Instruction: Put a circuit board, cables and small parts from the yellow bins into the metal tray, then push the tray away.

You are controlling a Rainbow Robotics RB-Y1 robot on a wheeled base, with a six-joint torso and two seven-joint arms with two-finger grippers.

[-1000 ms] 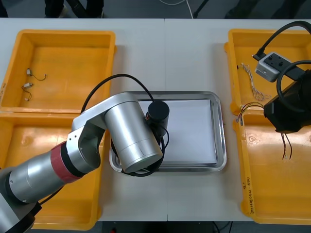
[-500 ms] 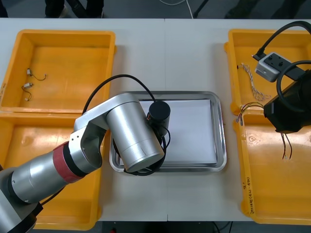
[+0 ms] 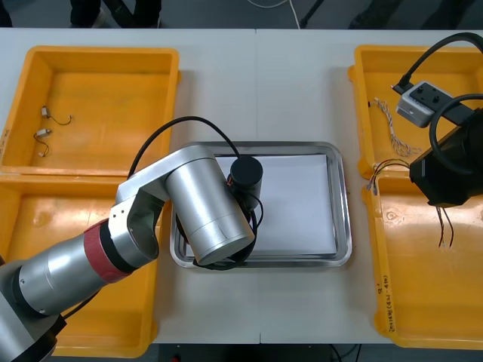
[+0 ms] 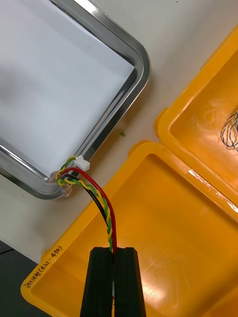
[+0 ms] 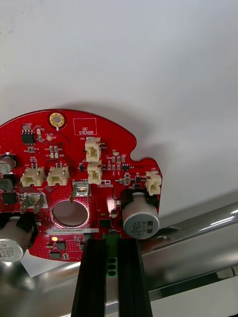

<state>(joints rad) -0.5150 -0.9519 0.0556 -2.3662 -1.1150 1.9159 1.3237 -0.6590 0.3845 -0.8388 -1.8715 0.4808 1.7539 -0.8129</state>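
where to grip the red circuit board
Circuit board: by its rim, edge-on from outside, as the left pincer grips it over the metal tray: its face is crowded with raised parts. Right pincer holds the red and yellow cable over a yellow bin.

Circuit board (image 5: 74, 188): round, red, white connectors; gripped at its edge, over the tray's white inside;
Metal tray (image 3: 343, 226): shiny rim; mid-table;
Red and yellow cable (image 4: 101, 198): twisted; gripped, white plug by the tray's corner;
Small metal parts (image 3: 44, 134): in far left yellow bin (image 3: 113, 105);
Blue and white cable (image 3: 389, 130): in far right yellow bin (image 3: 377, 75)

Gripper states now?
Left gripper: shut on the red circuit board, over the metal tray.
Right gripper: shut on the red and yellow cable, over a yellow bin.
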